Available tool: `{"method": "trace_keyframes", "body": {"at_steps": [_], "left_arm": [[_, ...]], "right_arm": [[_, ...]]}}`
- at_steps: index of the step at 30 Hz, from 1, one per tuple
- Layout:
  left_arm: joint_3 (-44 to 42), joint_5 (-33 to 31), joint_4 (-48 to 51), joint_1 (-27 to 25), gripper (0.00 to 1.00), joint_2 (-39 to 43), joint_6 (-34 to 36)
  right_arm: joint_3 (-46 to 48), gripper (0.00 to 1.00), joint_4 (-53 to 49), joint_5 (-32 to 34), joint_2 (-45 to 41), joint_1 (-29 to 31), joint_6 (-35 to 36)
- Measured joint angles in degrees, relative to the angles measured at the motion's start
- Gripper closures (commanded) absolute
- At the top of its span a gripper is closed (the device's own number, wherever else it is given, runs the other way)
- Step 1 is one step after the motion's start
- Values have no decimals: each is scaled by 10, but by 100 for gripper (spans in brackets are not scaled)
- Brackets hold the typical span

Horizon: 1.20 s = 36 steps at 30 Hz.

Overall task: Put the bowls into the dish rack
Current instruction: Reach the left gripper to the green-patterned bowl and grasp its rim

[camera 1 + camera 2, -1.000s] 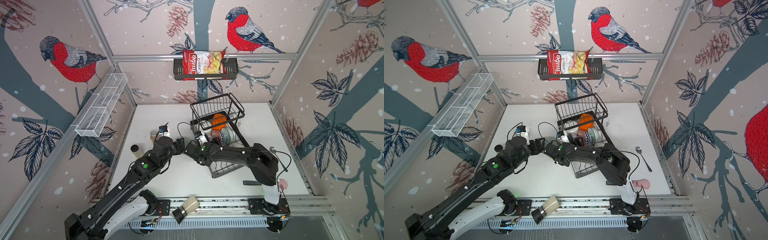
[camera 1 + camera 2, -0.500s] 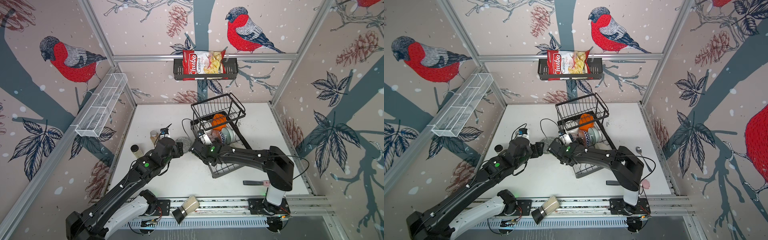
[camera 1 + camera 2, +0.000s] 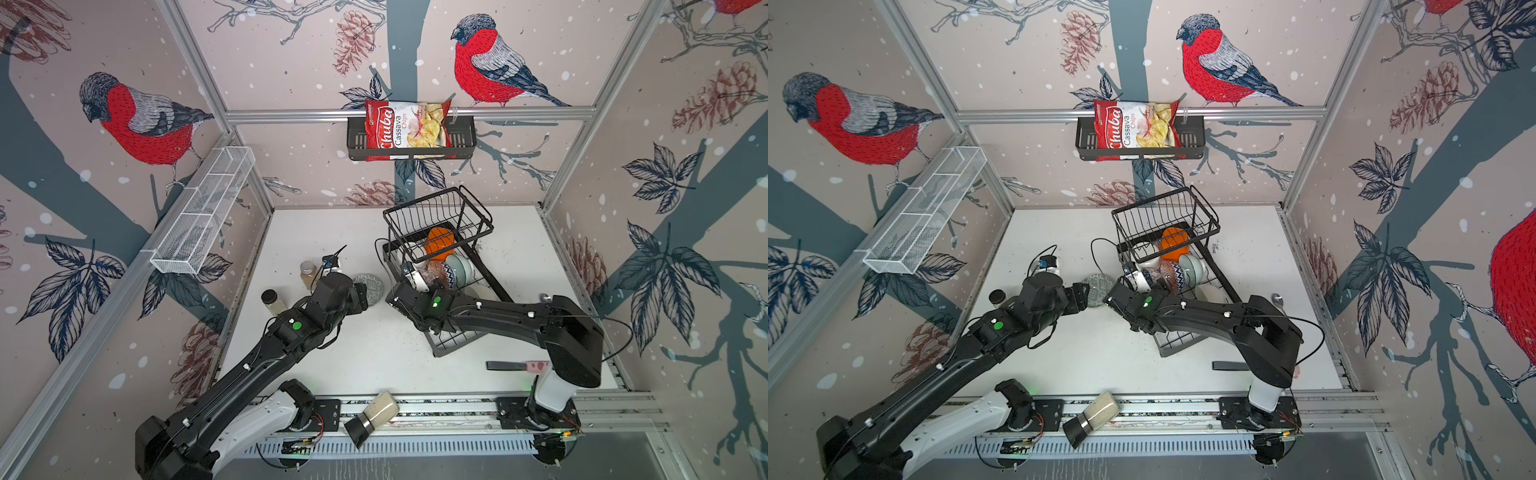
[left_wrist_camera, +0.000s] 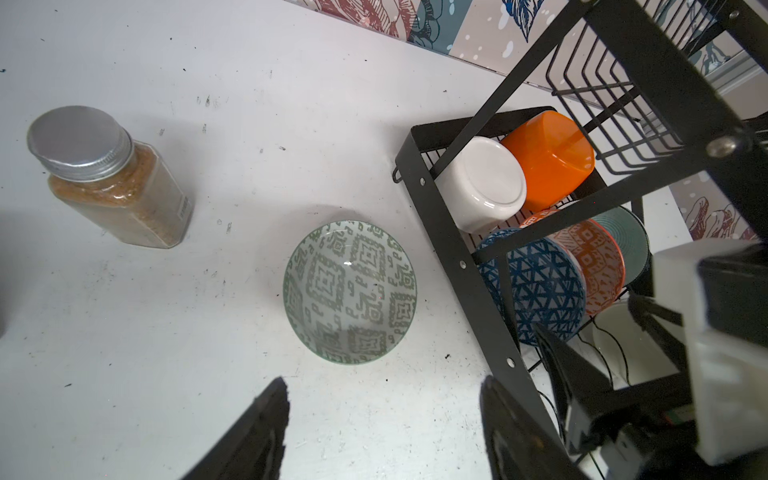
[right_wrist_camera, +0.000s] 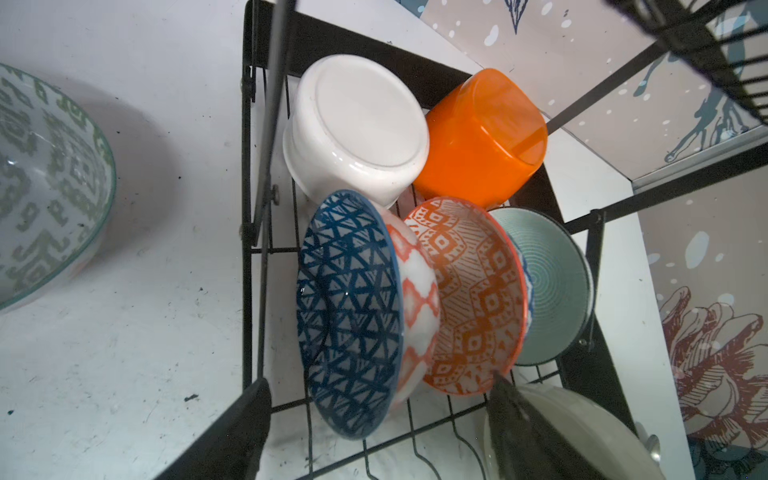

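A green-patterned bowl sits upright on the white table, just left of the black dish rack; it shows in both top views. My left gripper hovers open and empty just short of it. Inside the rack stand a white bowl, an orange bowl, a blue-patterned bowl, an orange-red patterned bowl and a teal bowl. Another white bowl lies nearer. My right gripper is open over the rack floor; the blue bowl's lower rim lies between its fingers, untouched.
Two spice jars stand left of the left gripper. A third jar lies on the front rail. A spoon and a pink-ended tool lie at the right. The rack's raised basket overhangs the bowls.
The right gripper has turned but barely shifted over the rack, and its elbow has swung right. The green bowl, hidden a second ago, now shows between the two grippers.
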State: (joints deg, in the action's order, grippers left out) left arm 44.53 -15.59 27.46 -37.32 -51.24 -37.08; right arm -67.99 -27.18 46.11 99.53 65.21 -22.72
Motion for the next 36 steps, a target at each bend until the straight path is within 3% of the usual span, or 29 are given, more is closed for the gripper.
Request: {"method": "trace_keyframes", "body": {"at_steps": [10,20,36], "left_arm": [[2,-8,0,9,28,-23,-4],[2,0,12,37,28,-54,-19],[2,7,35,71,39,-163,-40]], "right_arm": [[16,18,15,-21,4,13,2],[36,19,34,-34,-72,35,18],[83,20,93,-156,-195,36,48]]}}
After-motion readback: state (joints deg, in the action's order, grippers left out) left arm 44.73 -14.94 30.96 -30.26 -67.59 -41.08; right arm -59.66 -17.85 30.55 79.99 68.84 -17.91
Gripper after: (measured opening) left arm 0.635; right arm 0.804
